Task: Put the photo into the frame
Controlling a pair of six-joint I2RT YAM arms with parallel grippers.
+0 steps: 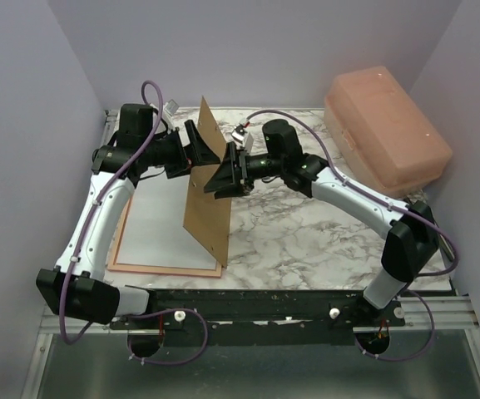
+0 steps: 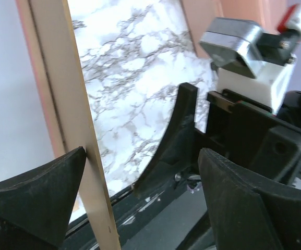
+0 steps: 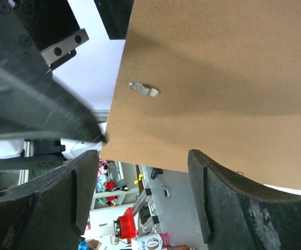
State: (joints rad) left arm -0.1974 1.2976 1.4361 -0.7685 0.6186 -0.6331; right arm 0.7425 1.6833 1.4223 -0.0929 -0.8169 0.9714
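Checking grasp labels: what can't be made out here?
- Top view: photo print side; only white back shows.
- Top view: frame far end, under left arm.
- All views: what keeps backing board upright; it hides where left gripper and right gripper meet it.

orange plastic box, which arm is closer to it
Right. The right arm runs just in front of the box; the left arm is on the far side of the standing brown board.
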